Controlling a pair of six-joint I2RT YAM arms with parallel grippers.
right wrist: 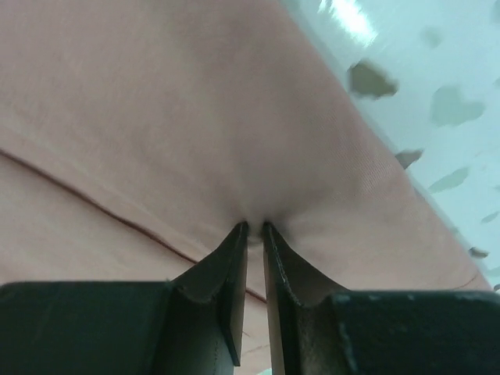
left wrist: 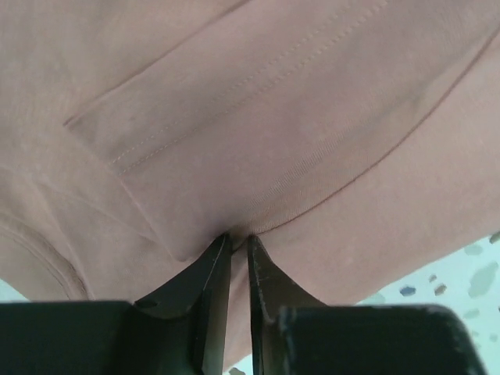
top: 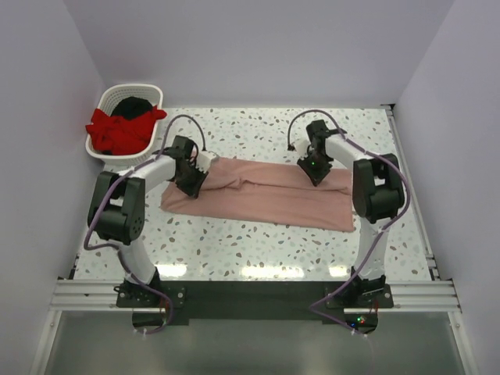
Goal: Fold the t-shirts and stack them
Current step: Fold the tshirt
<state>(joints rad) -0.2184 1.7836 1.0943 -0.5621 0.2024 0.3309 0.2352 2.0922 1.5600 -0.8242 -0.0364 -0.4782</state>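
A salmon-pink t-shirt (top: 266, 195) lies folded into a long band across the middle of the table. My left gripper (top: 192, 178) is down on its left end, jaws shut on a pinch of the pink cloth (left wrist: 258, 141) that bunches at the fingertips (left wrist: 223, 244). My right gripper (top: 314, 170) is down on the band's far right part, also shut on a small fold of the pink t-shirt (right wrist: 195, 117) at its tips. A red t-shirt (top: 117, 129) and a black t-shirt (top: 133, 105) lie crumpled in the basket at the far left.
The white slatted basket (top: 153, 94) stands at the table's far left corner. Speckled tabletop (top: 250, 242) shows in front of the pink band and behind it (top: 242, 129). White walls close in at left, back and right.
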